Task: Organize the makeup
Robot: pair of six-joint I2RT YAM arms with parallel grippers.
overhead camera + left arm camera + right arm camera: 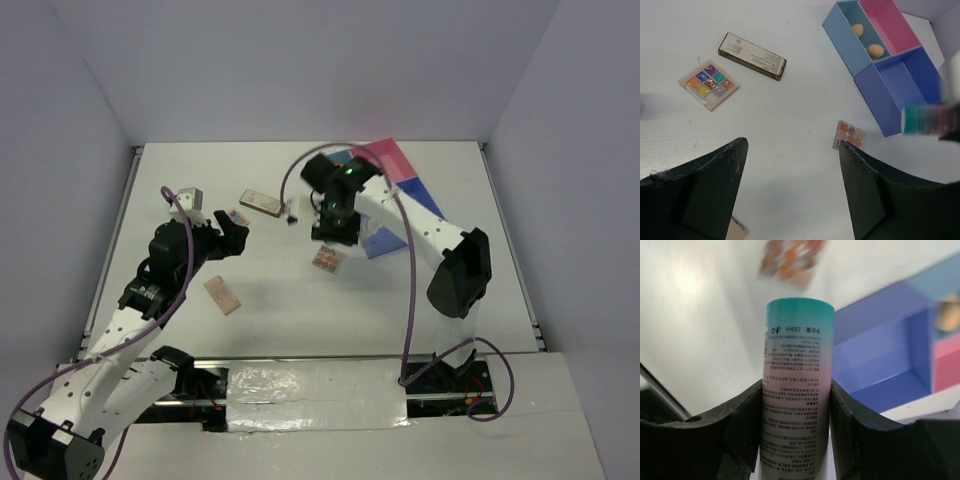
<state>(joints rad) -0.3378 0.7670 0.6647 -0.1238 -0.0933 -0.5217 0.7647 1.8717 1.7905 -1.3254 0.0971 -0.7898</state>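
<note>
Tube: clamped by right gripper, long axis along its fingers. Purple tray compartment is seen beside its tip. Left gripper: jaws parted, empty.

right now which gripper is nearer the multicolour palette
Left. The left gripper hovers beside the palette; the right gripper is well off to its right, holding a tube.

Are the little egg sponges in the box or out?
In. Both tan sponges lie inside the light blue compartment of the tray.
</note>
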